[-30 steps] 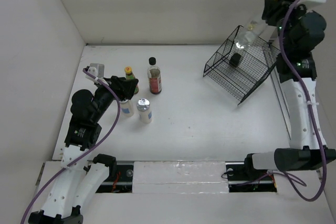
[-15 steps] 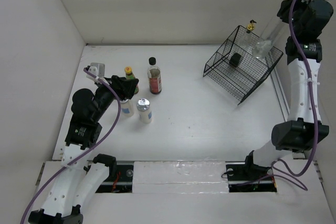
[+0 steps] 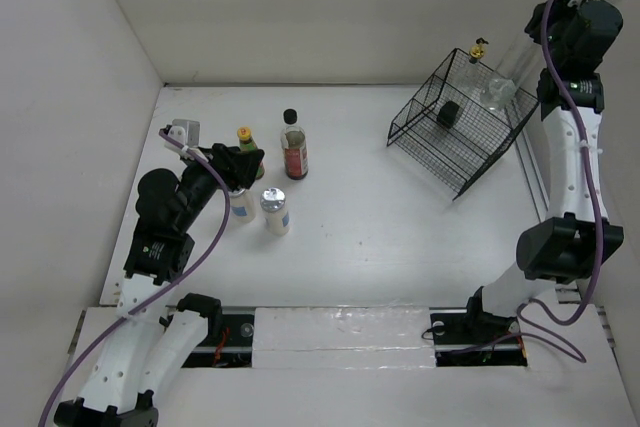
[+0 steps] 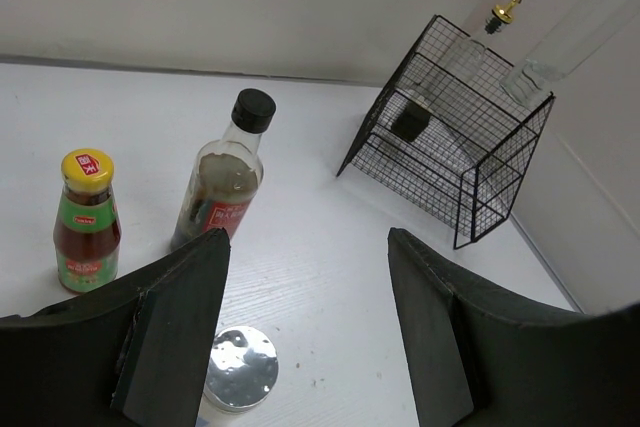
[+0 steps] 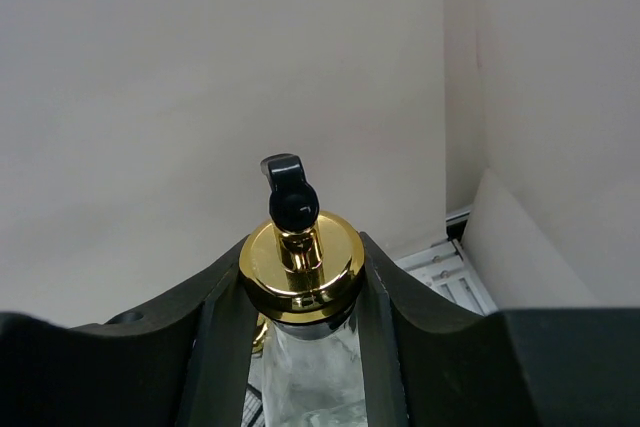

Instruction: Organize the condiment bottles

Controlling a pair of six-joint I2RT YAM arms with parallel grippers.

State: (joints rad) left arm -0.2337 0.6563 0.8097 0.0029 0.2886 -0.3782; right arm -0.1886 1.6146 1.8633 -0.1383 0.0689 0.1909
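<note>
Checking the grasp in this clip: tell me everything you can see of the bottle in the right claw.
The bottle is clear glass, long and slim, topped by a shiny gold pourer with a black spout tip. The right claw is shut on its top at the gold collar, with dark fingers on either side. It hangs tilted, base lowest, at the far upper corner of the black wire basket. Whether the base touches the wire cannot be told.
</note>
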